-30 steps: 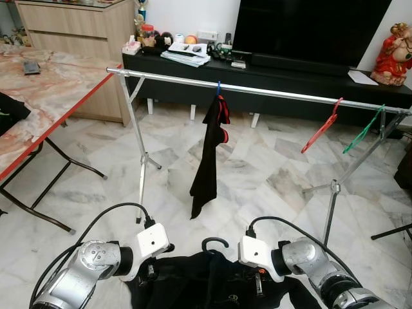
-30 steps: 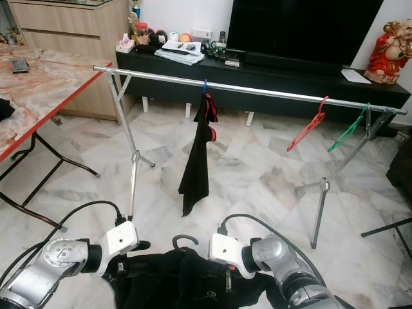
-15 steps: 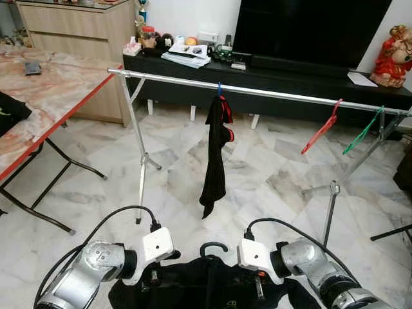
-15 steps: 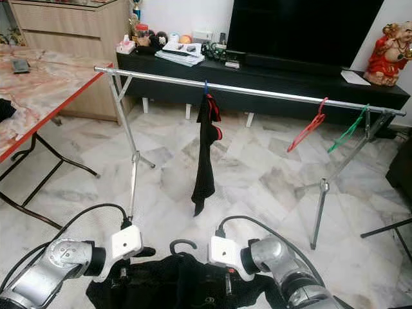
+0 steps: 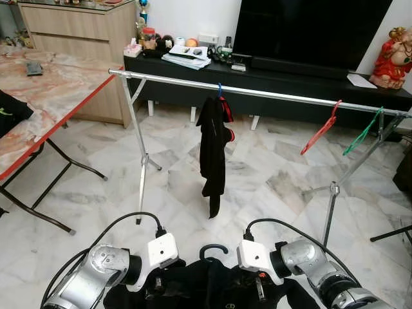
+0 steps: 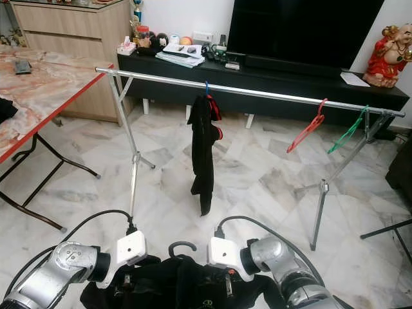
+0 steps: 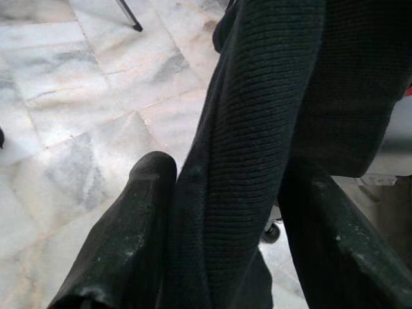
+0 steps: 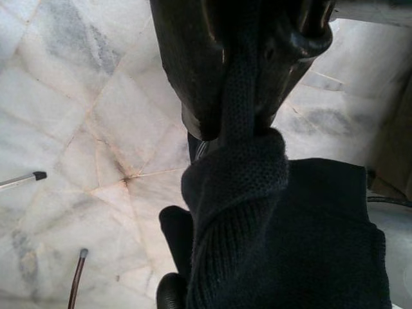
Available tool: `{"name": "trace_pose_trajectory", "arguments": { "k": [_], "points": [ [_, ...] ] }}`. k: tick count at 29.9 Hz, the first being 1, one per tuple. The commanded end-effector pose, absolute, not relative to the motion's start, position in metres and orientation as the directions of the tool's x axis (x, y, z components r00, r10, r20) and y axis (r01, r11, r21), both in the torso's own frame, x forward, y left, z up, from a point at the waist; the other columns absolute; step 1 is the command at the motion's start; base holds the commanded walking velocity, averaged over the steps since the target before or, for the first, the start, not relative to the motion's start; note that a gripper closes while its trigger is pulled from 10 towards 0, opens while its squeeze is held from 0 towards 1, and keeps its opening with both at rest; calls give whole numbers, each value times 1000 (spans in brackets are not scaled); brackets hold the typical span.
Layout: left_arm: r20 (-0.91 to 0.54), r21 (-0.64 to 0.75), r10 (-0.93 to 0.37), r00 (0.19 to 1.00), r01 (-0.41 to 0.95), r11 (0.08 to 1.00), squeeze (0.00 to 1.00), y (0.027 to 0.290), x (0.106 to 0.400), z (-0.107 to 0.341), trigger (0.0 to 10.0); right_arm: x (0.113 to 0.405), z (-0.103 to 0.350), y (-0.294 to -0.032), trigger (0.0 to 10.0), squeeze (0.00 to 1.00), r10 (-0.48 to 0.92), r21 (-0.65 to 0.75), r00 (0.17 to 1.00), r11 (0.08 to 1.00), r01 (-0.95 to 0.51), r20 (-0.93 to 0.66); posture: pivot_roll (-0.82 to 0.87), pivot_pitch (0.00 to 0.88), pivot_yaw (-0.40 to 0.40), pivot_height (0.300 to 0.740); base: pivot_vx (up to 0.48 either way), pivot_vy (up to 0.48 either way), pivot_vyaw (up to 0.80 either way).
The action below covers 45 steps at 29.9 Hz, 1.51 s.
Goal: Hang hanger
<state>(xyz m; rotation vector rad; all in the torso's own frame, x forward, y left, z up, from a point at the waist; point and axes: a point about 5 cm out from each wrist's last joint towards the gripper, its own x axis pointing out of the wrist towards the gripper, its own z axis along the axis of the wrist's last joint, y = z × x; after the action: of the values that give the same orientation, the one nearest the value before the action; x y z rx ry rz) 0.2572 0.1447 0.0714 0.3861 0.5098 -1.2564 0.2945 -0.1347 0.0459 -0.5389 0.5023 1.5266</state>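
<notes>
No text, label or number can be read anywhere.

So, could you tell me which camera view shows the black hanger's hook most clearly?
The left eye view: the hanger hook curves up, unobstructed, between both wrists against pale floor. The right eye view shows it similarly, slightly smaller. The wrist views show knit black garment between fingers, no hook.

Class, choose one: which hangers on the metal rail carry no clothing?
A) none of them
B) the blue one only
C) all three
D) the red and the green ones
D: the red hanger and green hanger hang bare on the rail, while the blue hanger carries a black garment.
</notes>
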Motion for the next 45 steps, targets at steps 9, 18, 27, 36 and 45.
{"name": "trace_pose_trajectory", "arguments": {
  "k": [9,18,27,36,45],
  "points": [
    [-510,-48,-837,199,965,259,0,135,258,73,0,307,61,-129,0,0,822,-102,63,6,-995,-567,140,7,-133,740,0,0,0],
    [-504,-63,-844,186,966,250,0,134,258,73,0,309,63,-128,0,0,820,-117,87,24,-993,-566,140,8,-133,740,0,0,0],
    [-498,-69,-847,185,965,252,0,133,258,73,0,310,62,-126,0,0,816,-128,110,44,-991,-567,141,9,-134,740,0,0,0],
    [-497,-71,-848,183,966,250,0,133,257,72,0,311,61,-127,0,0,813,-131,121,56,-990,-569,141,5,-131,740,0,0,0],
    [-499,-70,-848,180,967,247,0,132,257,72,0,312,60,-128,10000,173,799,-131,137,73,-989,-586,142,0,-130,740,0,0,0]
  ]
}}
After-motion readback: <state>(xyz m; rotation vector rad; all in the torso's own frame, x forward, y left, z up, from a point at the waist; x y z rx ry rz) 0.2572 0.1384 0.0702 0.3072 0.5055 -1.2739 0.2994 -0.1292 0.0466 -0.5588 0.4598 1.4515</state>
